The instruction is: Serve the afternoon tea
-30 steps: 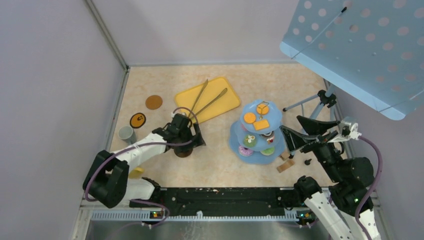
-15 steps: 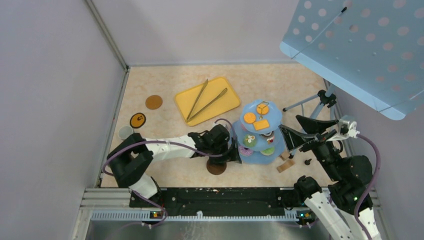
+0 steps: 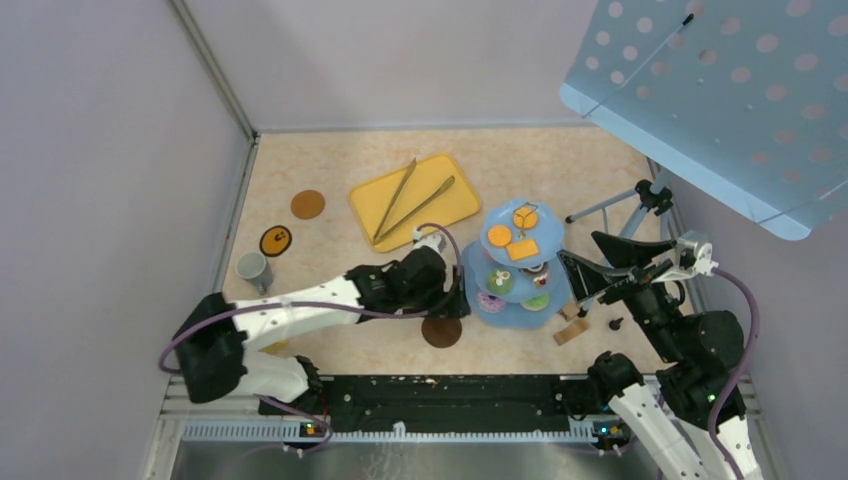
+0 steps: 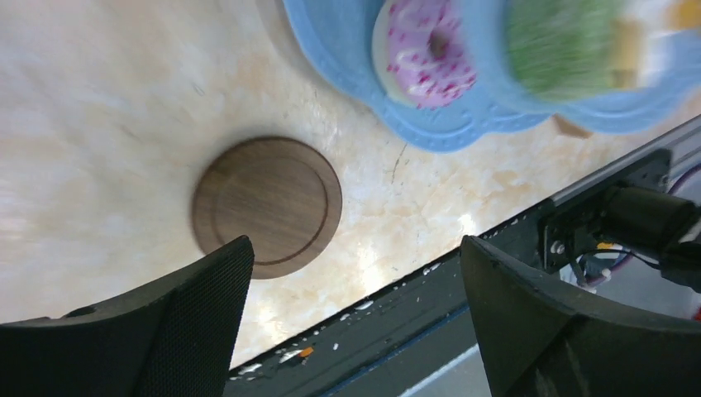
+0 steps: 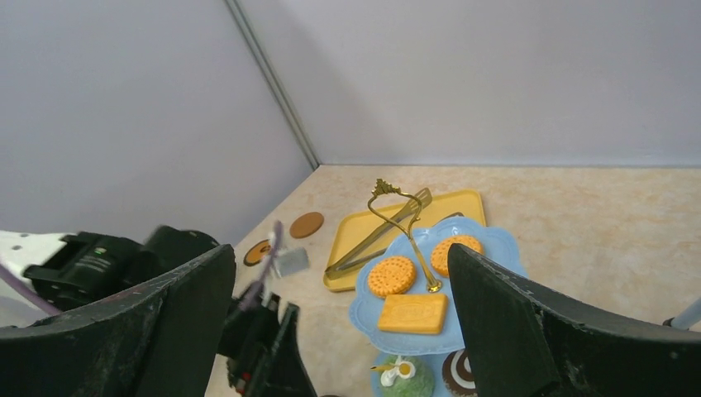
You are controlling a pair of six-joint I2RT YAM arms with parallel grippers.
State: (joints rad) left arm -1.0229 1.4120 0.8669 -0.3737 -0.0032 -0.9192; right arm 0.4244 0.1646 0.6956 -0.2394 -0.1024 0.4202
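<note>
Left gripper (image 3: 443,308): fingers spread, empty, above the round brown wooden coaster (image 3: 441,331), which lies flat, near-left of the pale-blue three-tier stand (image 3: 515,318). Right gripper (image 3: 580,250): spread, empty, right of the stand. Risk: a careless left-arm swing clips the bottom tier, dislodging the pink-iced toy donut (image 4: 426,54).

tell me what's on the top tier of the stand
A round biscuit, a second round biscuit and a rectangular biscuit lie on the top tier around the handle. It hides most of the tiers below; a green cupcake, a chocolate cupcake, a pink-iced donut and a light-green donut peek out.
</note>
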